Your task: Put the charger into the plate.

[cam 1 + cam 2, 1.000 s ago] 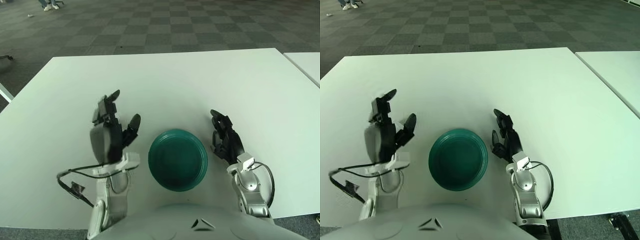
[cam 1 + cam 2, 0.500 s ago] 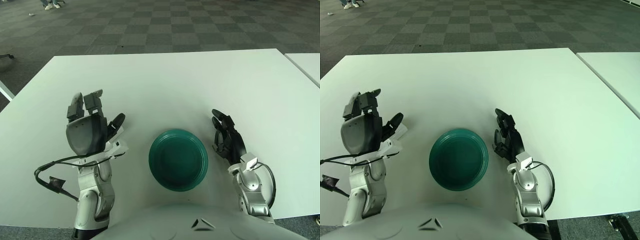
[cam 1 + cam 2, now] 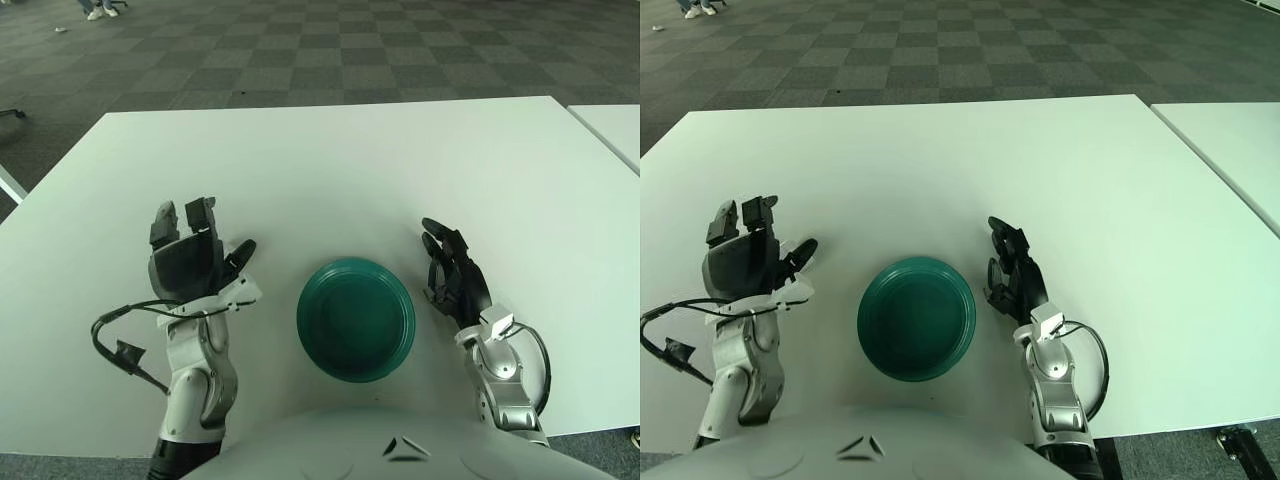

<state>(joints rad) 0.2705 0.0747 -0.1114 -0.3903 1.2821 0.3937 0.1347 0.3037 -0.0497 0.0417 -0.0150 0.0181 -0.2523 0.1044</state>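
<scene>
A dark green plate (image 3: 355,318) sits on the white table (image 3: 350,170) near its front edge, and it holds nothing. A white charger partly shows behind my left thumb. My left hand (image 3: 190,262) is raised just left of the plate, palm away from me, fingers spread and holding nothing. My right hand (image 3: 455,285) rests just right of the plate with its fingers relaxed and holding nothing.
A black cable (image 3: 120,345) loops off my left forearm over the table's front left. A second white table (image 3: 615,125) stands at the far right. Beyond the table is dark checkered carpet (image 3: 300,50).
My left hand swung away from the plate to the left, turned its palm outward, then dropped lower and slightly back toward the plate. The right hand and the plate stayed put.
</scene>
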